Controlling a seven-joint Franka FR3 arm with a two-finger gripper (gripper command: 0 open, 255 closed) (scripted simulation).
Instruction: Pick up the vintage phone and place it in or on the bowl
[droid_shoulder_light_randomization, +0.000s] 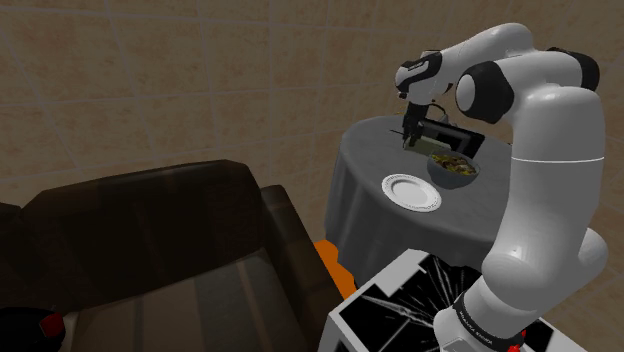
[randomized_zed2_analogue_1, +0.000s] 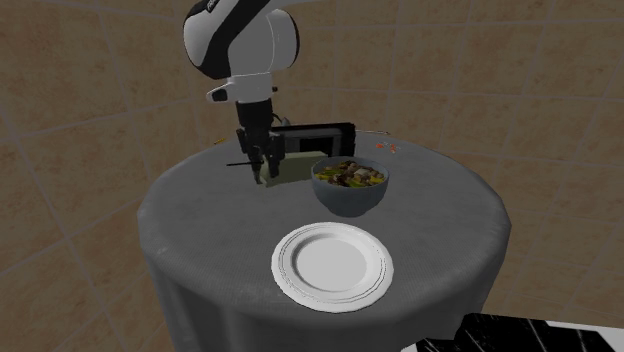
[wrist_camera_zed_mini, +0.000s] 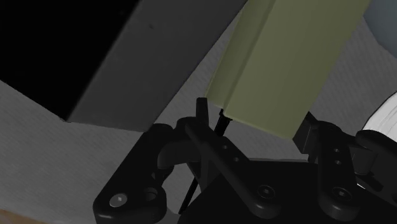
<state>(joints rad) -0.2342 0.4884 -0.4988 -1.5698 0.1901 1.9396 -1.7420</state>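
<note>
The vintage phone (wrist_camera_zed_mini: 286, 57) is an olive-green boxy thing. My gripper (wrist_camera_zed_mini: 257, 124) is shut on it, one black finger on each side. In the second exterior view the gripper (randomized_zed2_analogue_1: 268, 160) comes down from above and the phone (randomized_zed2_analogue_1: 292, 170) sits low over the round grey table (randomized_zed2_analogue_1: 200, 210), just left of the bowl (randomized_zed2_analogue_1: 349, 187). Whether the phone touches the cloth I cannot tell. The dark bowl holds mixed food. In the shoulder view the gripper (droid_shoulder_light_randomization: 412, 136) is just left of and behind the bowl (droid_shoulder_light_randomization: 453, 168).
A white plate (randomized_zed2_analogue_1: 331, 265) lies in front of the bowl. A flat black box (randomized_zed2_analogue_1: 318, 135) stands right behind the phone. In the shoulder view a dark sofa (droid_shoulder_light_randomization: 150, 250) stands left of the table, and the stand (droid_shoulder_light_randomization: 400, 310) is at lower right.
</note>
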